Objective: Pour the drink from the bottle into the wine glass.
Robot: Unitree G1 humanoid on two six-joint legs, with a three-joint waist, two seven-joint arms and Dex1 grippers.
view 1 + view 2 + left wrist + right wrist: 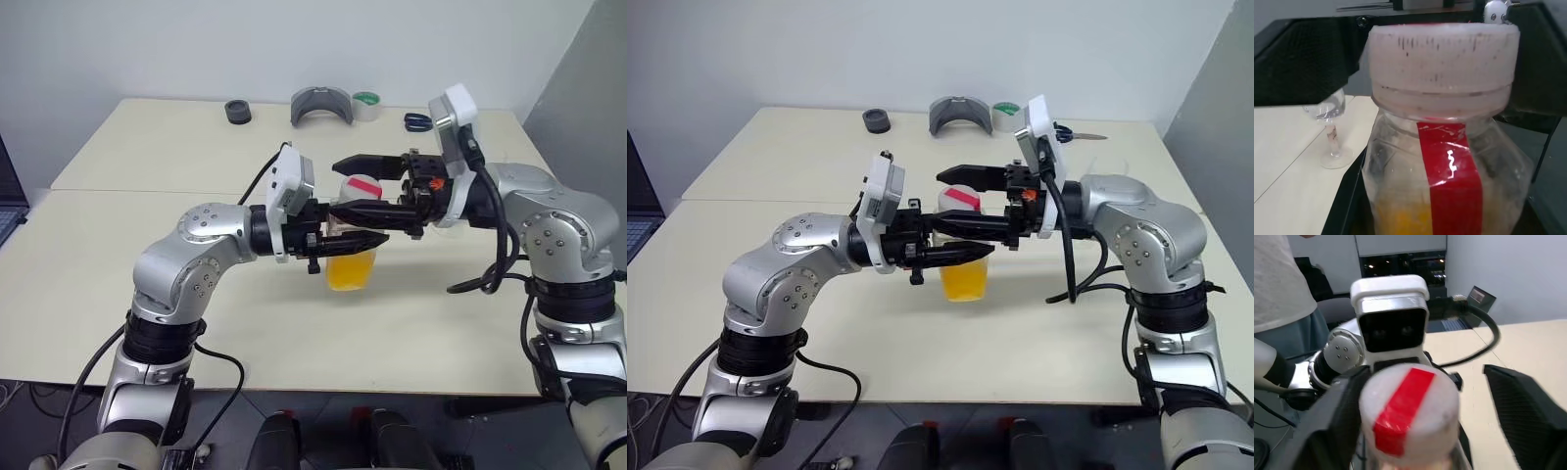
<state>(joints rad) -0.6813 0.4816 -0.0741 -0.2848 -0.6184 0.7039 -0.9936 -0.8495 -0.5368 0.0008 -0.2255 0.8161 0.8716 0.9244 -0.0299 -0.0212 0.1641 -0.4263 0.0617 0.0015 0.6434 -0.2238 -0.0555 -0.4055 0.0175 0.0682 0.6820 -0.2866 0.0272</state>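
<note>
**Above table centre: bottle held up, cap about to be worked**

Above the middle of the table (118, 294), the left gripper (355, 225) holds the bottle (351, 257) upright in the air, fingers clamped tight on its upper body just below the cap (361, 184). Gripping there leaves the cap free & keeps the drink (351, 270) settled in the lower part, away from the neck.

The right gripper (367, 186) comes in level from the opposite side w/ fingers spread wide, one either side of the cap, not pinching it. Judgement: it's lined up to unscrew; cap is on, so no pouring yet.

The wine glass (1332, 128) stands upright on the table off to the side, apart from both arms, looks empty. Likely kept clear so the two-arm cap work can't knock it.

Tape roll (365, 105), grey curved piece (321, 105) & scissors (417, 121) lie along the far table edge, uninvolved.
</note>
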